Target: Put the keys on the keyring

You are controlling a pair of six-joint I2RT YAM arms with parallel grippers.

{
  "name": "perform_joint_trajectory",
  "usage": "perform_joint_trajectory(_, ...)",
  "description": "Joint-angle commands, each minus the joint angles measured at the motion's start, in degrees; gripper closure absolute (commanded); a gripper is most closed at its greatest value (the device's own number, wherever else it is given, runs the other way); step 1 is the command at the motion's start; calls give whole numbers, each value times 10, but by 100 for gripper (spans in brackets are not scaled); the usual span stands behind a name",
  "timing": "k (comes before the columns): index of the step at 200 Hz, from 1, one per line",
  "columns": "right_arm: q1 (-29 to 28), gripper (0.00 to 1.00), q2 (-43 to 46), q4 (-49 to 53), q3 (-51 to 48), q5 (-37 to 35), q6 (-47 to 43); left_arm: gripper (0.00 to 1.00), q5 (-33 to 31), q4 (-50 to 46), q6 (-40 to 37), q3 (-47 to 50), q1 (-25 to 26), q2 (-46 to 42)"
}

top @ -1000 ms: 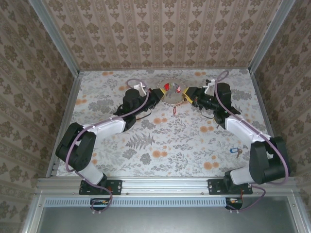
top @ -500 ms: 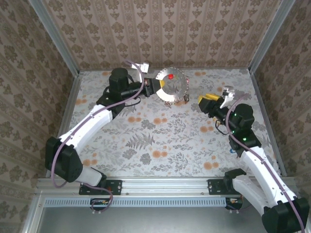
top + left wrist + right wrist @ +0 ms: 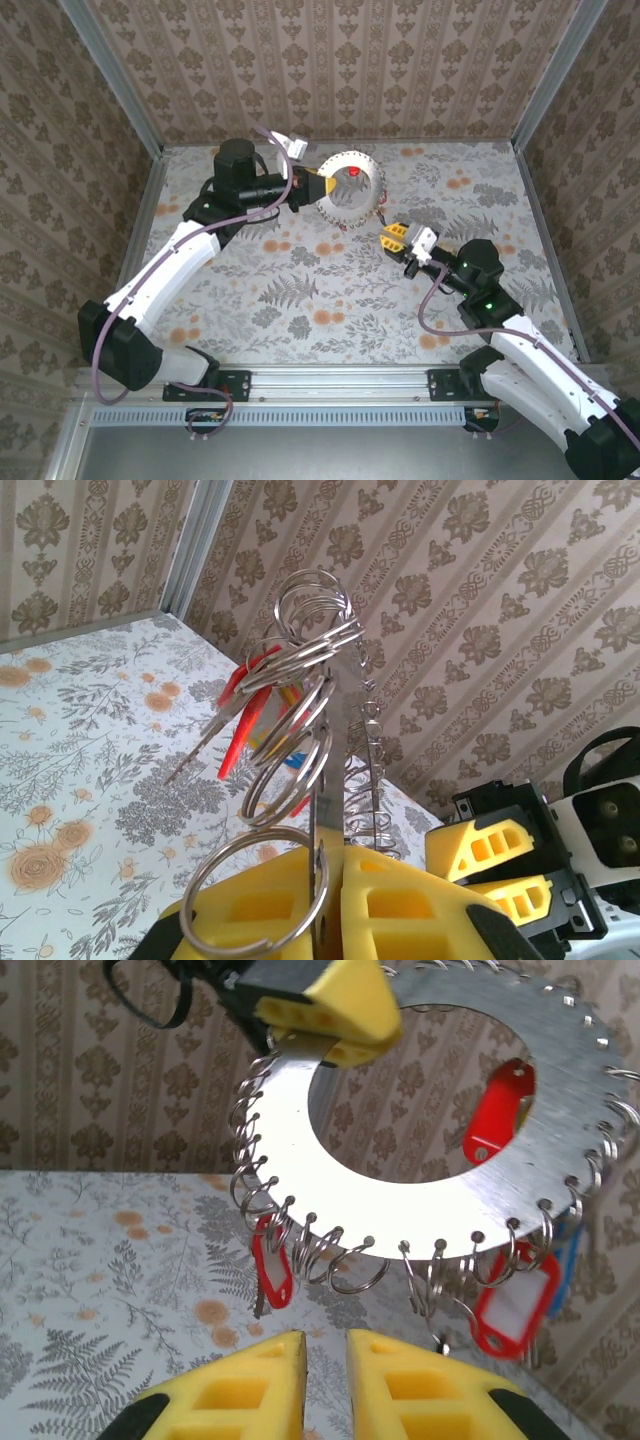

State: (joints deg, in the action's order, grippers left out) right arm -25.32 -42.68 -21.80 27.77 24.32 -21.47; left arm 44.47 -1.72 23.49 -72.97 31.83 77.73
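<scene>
Left gripper (image 3: pixel 318 187): jaws are clamping tight on the rim of the keyring (image 3: pixel 300 1130), holding it up off the worktop (image 3: pixel 330 290) at the far middle. Right gripper (image 3: pixel 326 1350) is pointing at the keyring from close by; its jaws are showing a slim gap and gripping nothing. Red tags (image 3: pixel 497 1110) are hanging from the split rings (image 3: pixel 357 1272).

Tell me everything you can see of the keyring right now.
The keyring is a flat, shiny silver metal disc with a large round hole. Small holes line its rim, carrying wire split rings; red tags and a blue tag hang from some. It stands upright in the air above the table, clamped at its edge by the left gripper. The right gripper sits close by, apart from it.
</scene>
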Motion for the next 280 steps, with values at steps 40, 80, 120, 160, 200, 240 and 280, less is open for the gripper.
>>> perform_joint_trajectory(40,-35,77,6,-71,-15,-53,-57,100,47,24,-29,-11,3,-41)
perform_joint_trajectory(80,-39,73,-9,-119,-22,-171,-7,100,-135,-62,-66,-16,7,-66)
perform_joint_trajectory(120,-39,69,6,-104,-41,-184,-8,100,-51,23,-40,28,-9,-92)
perform_joint_trajectory(160,-39,68,9,-95,-42,-101,-20,100,-19,14,-57,9,-2,-80)
perform_joint_trajectory(200,-39,70,10,-93,-30,-59,-22,100,37,-21,-76,-24,-4,-72)
perform_joint_trajectory(240,-39,74,14,-86,-15,-31,-26,100,70,-69,-92,-56,-3,-69)
perform_joint_trajectory(280,-39,80,17,-93,2,2,-14,100,83,-91,-105,-75,-3,-68)
